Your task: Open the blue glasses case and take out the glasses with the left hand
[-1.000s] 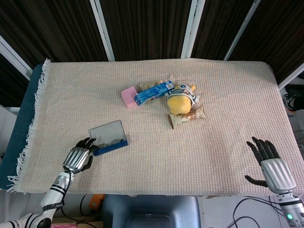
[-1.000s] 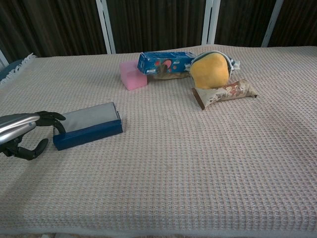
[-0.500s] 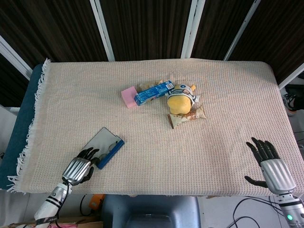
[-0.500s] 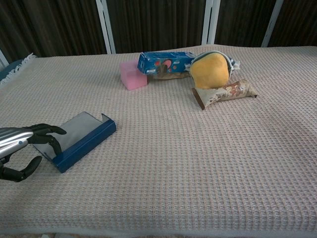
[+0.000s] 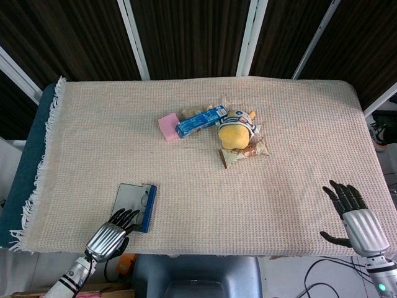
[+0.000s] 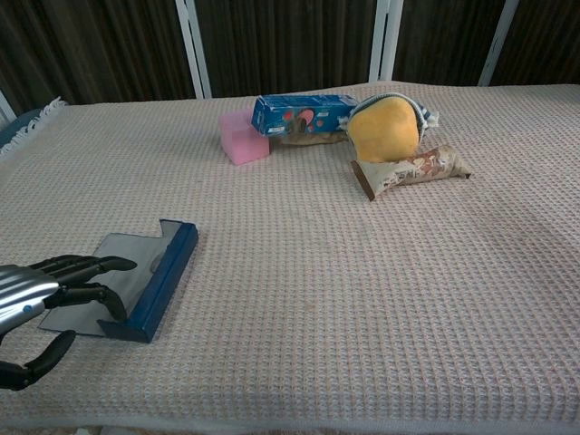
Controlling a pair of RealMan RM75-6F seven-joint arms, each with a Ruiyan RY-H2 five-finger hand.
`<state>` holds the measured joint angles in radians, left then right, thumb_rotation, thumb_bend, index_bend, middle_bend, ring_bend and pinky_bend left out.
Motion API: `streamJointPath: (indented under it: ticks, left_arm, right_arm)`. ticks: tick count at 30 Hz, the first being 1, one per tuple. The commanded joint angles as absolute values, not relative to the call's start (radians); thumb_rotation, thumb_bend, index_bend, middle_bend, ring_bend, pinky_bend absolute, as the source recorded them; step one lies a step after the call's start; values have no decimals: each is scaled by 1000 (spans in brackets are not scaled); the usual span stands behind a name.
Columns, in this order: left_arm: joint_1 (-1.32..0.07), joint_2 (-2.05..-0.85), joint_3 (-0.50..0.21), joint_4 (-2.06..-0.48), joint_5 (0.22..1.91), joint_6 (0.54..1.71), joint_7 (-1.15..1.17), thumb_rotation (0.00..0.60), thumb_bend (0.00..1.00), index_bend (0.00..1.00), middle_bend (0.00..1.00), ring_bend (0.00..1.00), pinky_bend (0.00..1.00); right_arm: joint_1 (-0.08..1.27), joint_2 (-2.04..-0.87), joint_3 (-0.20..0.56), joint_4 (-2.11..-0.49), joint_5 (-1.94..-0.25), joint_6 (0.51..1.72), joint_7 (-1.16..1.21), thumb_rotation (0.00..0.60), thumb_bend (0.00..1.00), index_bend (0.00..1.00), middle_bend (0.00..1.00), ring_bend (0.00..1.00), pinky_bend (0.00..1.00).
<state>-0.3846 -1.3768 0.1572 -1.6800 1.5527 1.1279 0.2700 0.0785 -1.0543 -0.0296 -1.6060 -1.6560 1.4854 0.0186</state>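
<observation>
Chest view shows the left hand with spread fingers touching the open blue glasses case just ahead.

Both views bright and evenly lit; diffuse overhead light, no single hard source evident. Woven tablecloth renders pale pink-beige, weave texture sharp across the middle of the head view. Shadows short and soft: thin dark edge under the yellow plush toy toward 6 o'clock in the chest view. Background panels at 12 o'clock very dark, near black, detail lost. Mild specular highlight on the silver back of the left hand at 8 o'clock, chest view. Slight softness there, at the frame edge. Head view shows mild wide-angle bowing of table edges. No motion blur noted.
</observation>
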Motion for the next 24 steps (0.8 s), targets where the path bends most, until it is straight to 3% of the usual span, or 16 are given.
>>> streamJointPath:
  ticks: [1,24]
  left_arm:
    - [-383,-1392,156,-1686,1543,1114,290,600,640,275,0,0,44]
    - [-395,-1525,102,-1677,1485,1064,398,600,629,164,0,0,5]
  right_arm:
    - [74,-1049,-33,-1604,-1664,1496,30,600,94,0,0,0,0]
    - [52,-1024,-37,-1577,-1691,1553,118,600,93,0,0,0,0]
